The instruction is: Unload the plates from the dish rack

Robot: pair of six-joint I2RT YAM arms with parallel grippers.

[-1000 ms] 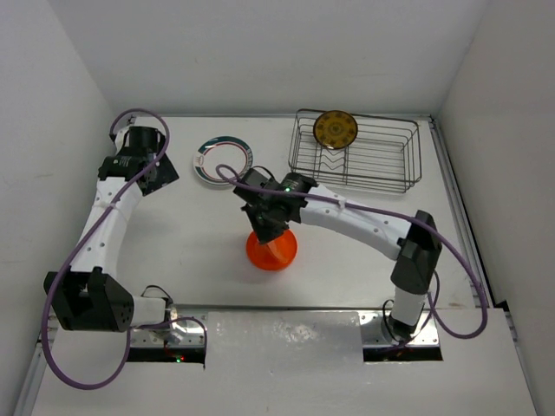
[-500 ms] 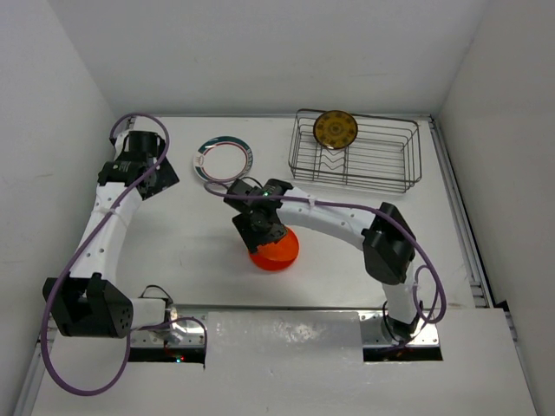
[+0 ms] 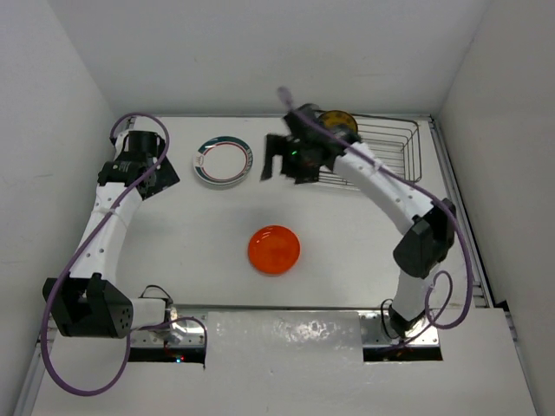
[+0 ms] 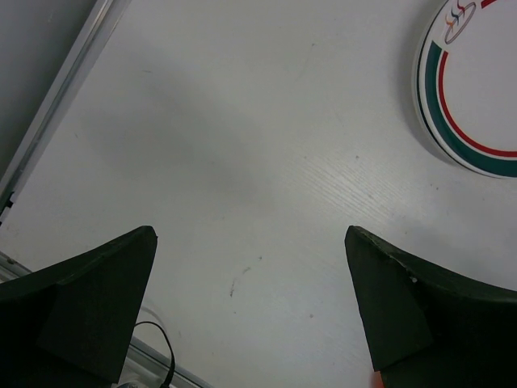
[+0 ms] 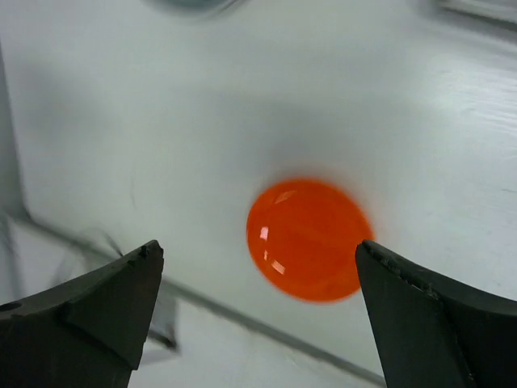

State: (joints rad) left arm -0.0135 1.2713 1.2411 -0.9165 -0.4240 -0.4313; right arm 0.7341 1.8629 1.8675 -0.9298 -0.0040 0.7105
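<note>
On the table point(image 3: 364, 251) you have two plates out, an orange plate point(image 3: 274, 250) toward the near edge and a white plate point(image 3: 223, 161) by the far edge, while one patterned plate point(image 3: 336, 126) waits in the dish rack point(image 3: 390, 156) at the far right corner, with the left gripper point(image 4: 250, 242) and the right gripper point(image 3: 279, 163) both spread wide and empty.

- A white table point(image 3: 199, 234), matte, walled in at its far, left and right edges.
- A white plate point(image 3: 223, 161) with teal and red rings lies flat near the far edge, left of middle.
- An orange plate point(image 3: 274, 249) lies flat around the table's middle, closer to the near edge.
- A wire dish rack point(image 3: 386, 160) stands in the far right corner.
</note>
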